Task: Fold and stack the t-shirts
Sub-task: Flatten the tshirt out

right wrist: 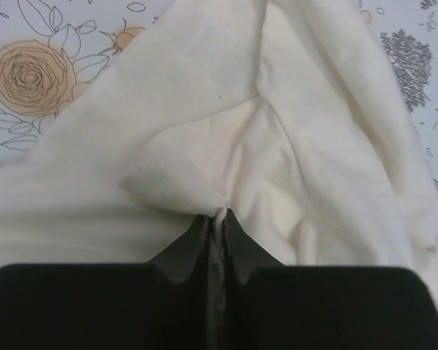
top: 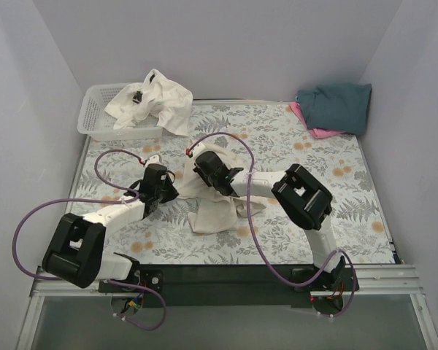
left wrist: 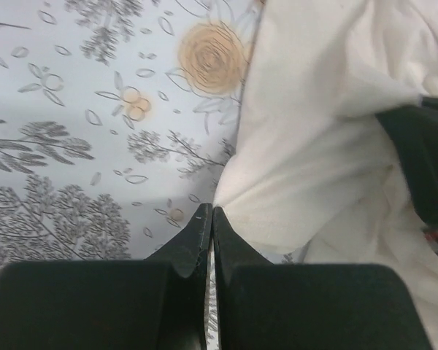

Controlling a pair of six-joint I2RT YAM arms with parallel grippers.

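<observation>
A crumpled cream t-shirt point(top: 213, 208) lies on the floral table cover, mid-table. My left gripper point(top: 169, 194) sits at its left edge. In the left wrist view the left gripper point(left wrist: 210, 211) is shut, with the t-shirt point(left wrist: 314, 146) drawn to a point at the fingertips. My right gripper point(top: 204, 169) is over the shirt's upper part. Seen from the right wrist, the right gripper point(right wrist: 219, 215) is shut on a raised fold of the t-shirt point(right wrist: 204, 146). Another cream t-shirt is heaped in and over the basket. A dark teal t-shirt point(top: 337, 106) lies on a pink one point(top: 315, 132) at the back right.
The white lattice basket point(top: 93, 120) stands at the back left corner. Purple cables point(top: 106, 157) loop over the table beside both arms. Grey walls close in the left, back and right sides. Part of the right arm's black body point(left wrist: 423, 160) shows in the left wrist view.
</observation>
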